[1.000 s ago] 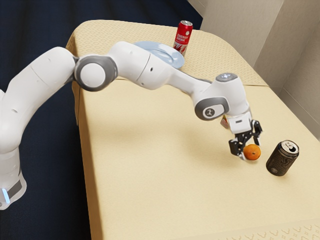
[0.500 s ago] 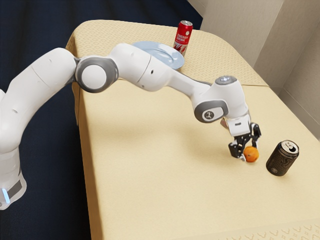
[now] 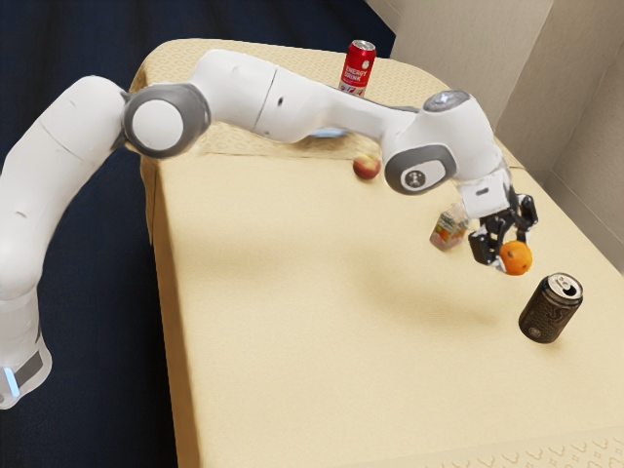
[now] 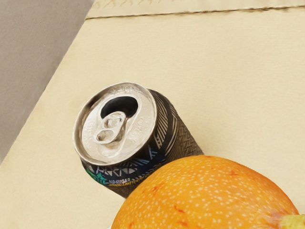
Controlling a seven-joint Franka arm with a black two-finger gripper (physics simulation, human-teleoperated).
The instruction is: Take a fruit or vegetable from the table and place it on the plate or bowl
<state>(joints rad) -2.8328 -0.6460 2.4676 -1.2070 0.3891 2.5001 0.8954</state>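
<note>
My black gripper [image 3: 507, 244] is shut on an orange [image 3: 516, 257] and holds it in the air above the tan table [image 3: 312, 331], toward the exterior view's right. In the wrist view the orange [image 4: 209, 195] sits right under my hand. The light blue plate [image 3: 331, 131] lies at the far end of the table, mostly hidden behind my arm. A small reddish fruit [image 3: 367, 167] rests on the table just in front of the plate.
A dark can [image 3: 550, 307] stands below and to the right of the held orange; the dark can [image 4: 126, 136] also shows in the wrist view. A red can [image 3: 358, 66] stands at the back. A small juice carton [image 3: 448, 230] sits near my wrist. Walls rise past the table's right edge.
The gripper has lifted the orange off the table and carried it up and to the exterior view's right. The arm swung, uncovering the reddish fruit and the carton.
</note>
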